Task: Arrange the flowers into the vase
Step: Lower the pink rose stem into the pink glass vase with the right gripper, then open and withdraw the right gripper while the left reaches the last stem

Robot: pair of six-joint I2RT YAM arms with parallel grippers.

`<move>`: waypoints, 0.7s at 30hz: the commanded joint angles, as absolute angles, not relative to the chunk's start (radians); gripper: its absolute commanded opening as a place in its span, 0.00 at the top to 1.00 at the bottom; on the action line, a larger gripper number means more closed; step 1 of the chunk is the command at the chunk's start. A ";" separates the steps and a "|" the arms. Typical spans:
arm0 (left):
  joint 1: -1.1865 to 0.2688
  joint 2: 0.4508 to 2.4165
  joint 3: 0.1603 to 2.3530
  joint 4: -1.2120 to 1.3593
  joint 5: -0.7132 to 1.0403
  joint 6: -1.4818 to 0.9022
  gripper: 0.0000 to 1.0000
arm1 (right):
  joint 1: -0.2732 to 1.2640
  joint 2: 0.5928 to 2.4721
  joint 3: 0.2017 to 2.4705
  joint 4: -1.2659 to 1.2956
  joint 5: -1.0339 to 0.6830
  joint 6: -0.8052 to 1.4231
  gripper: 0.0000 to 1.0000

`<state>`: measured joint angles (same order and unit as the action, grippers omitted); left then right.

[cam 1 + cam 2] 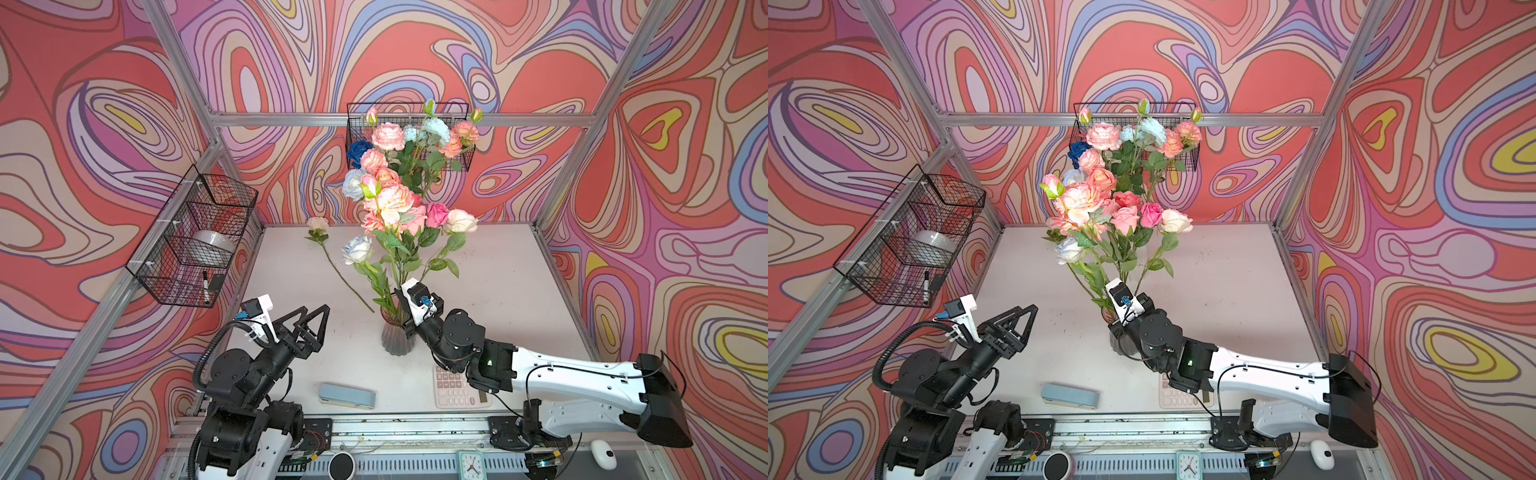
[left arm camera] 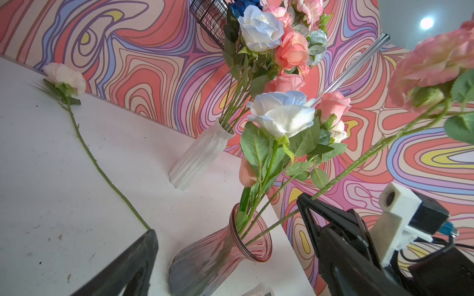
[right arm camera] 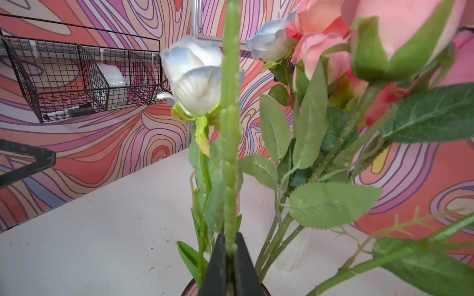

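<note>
right gripper (image 3: 230, 252) pinching a stem (image 3: 230, 133) over the vase (image 2: 220, 253), lower end looks inside the mouth. Next: push down, let go. left gripper (image 1: 316, 308) spread, idle; one flower (image 1: 338, 270) lies on table (image 1: 498, 291).

The table (image 1: 503, 286) lies bare to the right of the pink vase (image 1: 394, 334). On its left a loose rose (image 1: 318, 225) slants across the way. Leaves of the flowers (image 1: 399, 208) crowd the vase mouth, where the right gripper (image 3: 230, 239) sits clamped on a green stem (image 3: 230, 153)
</note>
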<state>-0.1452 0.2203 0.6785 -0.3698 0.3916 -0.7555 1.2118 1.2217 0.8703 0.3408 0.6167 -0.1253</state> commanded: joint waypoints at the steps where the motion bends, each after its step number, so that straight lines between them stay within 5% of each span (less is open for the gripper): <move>1: -0.150 0.239 0.665 -0.354 0.387 -0.749 0.00 | 1.209 1.221 0.849 0.299 0.648 0.005 1.00; 4: -0.150 0.245 0.665 -0.356 0.387 -0.747 0.00 | 1.209 1.213 0.849 0.172 0.681 0.134 0.98; 11: -0.150 0.296 0.687 -0.386 0.379 -0.745 0.00 | 1.211 1.222 0.993 -0.190 0.643 0.374 0.53; 21: -0.150 0.415 0.732 -0.481 0.311 -0.750 0.01 | 1.213 1.108 0.988 -0.265 0.545 0.464 0.36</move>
<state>-0.1452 0.3767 0.6964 -0.4278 0.3450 -0.7555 1.2121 1.1492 0.9798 -0.2119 0.5823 0.4145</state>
